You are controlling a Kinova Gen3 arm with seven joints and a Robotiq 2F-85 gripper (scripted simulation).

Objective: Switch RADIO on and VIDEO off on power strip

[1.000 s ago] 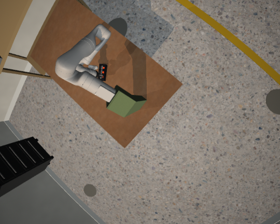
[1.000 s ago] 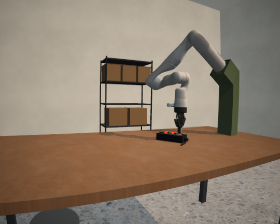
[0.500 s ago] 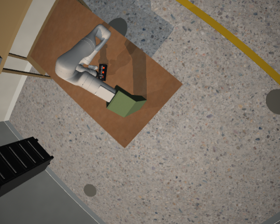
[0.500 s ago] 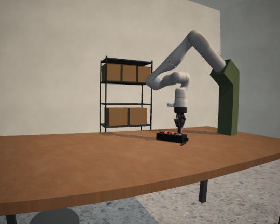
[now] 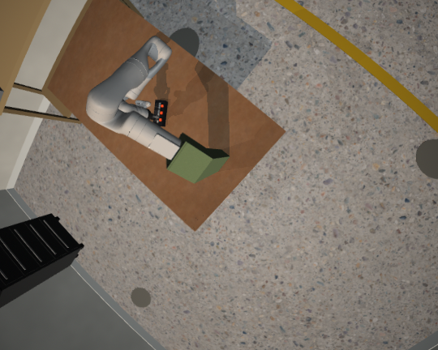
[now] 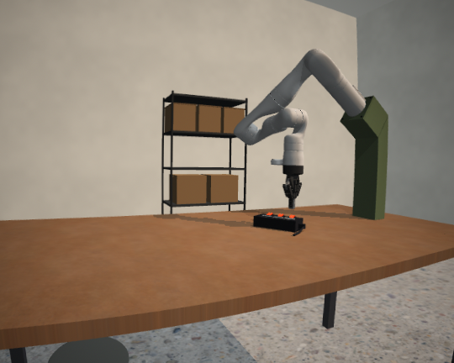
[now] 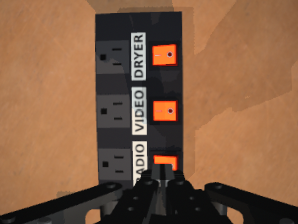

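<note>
A black power strip (image 5: pixel 161 111) (image 6: pixel 277 222) (image 7: pixel 115 83) lies flat on the brown table (image 6: pixel 153 260), right way up. It has three orange rocker switches beside labels: DRYER (image 7: pixel 164 55), VIDEO (image 7: pixel 164 111) and RADIO (image 7: pixel 165 160). All three glow orange. My gripper (image 7: pixel 162 176) (image 6: pixel 292 205) is shut and empty. Its fingertips hang just above the RADIO switch and hide the switch's near part. In the exterior view a small gap shows between the fingertips and the strip.
The arm's green pedestal (image 5: pixel 197 162) (image 6: pixel 369 160) stands on the table close to the strip. A black shelf rack (image 6: pixel 203 151) with cardboard boxes stands behind the table. A short cord stub (image 6: pixel 298 230) sticks out of the strip's end.
</note>
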